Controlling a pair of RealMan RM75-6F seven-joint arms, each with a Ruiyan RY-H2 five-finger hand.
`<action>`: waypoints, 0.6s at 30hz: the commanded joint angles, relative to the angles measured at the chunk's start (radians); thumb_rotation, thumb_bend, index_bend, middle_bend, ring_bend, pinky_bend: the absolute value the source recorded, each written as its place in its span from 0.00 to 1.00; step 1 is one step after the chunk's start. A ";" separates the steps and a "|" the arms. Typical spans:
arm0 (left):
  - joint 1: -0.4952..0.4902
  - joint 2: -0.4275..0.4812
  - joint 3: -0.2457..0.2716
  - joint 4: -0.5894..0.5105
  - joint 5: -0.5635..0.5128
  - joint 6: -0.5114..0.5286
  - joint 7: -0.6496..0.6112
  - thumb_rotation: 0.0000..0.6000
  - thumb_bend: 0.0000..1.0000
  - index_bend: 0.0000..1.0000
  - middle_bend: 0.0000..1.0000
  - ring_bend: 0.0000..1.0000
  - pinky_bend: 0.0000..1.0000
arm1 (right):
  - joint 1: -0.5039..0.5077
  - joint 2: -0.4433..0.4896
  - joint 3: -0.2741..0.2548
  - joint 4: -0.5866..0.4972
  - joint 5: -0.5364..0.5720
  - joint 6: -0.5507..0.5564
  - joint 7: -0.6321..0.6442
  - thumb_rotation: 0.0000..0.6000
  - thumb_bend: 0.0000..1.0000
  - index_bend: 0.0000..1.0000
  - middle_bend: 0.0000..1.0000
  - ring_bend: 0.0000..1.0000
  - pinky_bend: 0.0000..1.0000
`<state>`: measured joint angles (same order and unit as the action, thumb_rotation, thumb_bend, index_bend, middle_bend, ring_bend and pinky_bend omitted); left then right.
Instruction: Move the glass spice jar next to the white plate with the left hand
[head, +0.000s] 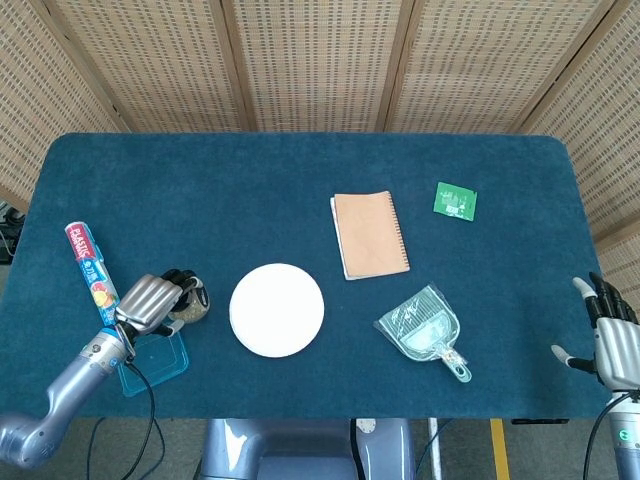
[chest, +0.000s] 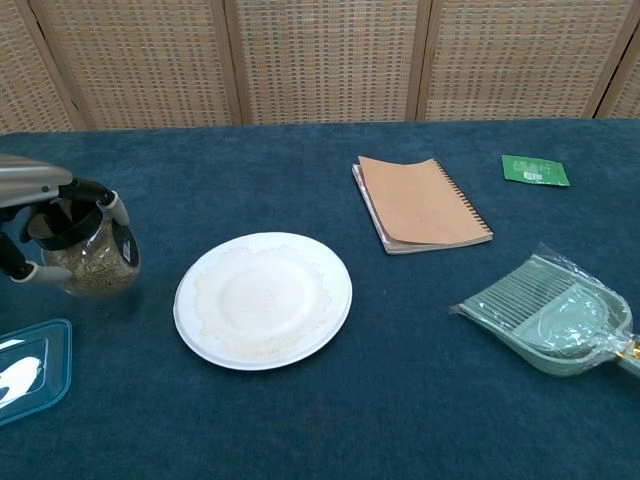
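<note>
The glass spice jar (chest: 95, 265), filled with pale granules, is held just above the table, just left of the white plate (chest: 263, 298) with a small gap between them. My left hand (head: 155, 303) wraps its fingers (chest: 112, 215) around the jar (head: 190, 305) from above and the left, gripping it. The plate (head: 277, 309) lies near the table's front middle. My right hand (head: 614, 338) hangs at the table's front right corner with fingers apart, holding nothing.
A blue plastic lid (head: 152, 365) lies just under my left wrist, and a printed tube (head: 88, 271) lies left of it. A brown notebook (head: 369, 234), a green packet (head: 455, 200) and a clear dustpan (head: 426, 331) lie to the right.
</note>
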<state>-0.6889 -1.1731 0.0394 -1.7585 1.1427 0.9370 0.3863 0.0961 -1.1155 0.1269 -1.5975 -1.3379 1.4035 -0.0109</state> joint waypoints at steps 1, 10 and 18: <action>-0.002 -0.018 0.004 0.010 -0.011 -0.013 0.018 1.00 0.53 0.68 0.37 0.32 0.52 | -0.001 0.001 0.000 -0.001 -0.003 0.003 0.003 1.00 0.03 0.10 0.00 0.00 0.15; -0.012 -0.075 -0.008 0.047 -0.058 -0.019 0.078 1.00 0.53 0.63 0.33 0.29 0.48 | -0.002 0.004 0.001 0.000 -0.002 0.004 0.013 1.00 0.03 0.10 0.00 0.00 0.15; -0.018 -0.093 -0.006 0.058 -0.073 -0.030 0.107 1.00 0.44 0.30 0.03 0.02 0.22 | -0.003 0.001 0.003 0.004 -0.004 0.008 0.017 1.00 0.03 0.10 0.00 0.00 0.14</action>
<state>-0.7044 -1.2685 0.0314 -1.6984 1.0724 0.9156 0.4946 0.0935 -1.1143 0.1302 -1.5938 -1.3416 1.4118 0.0056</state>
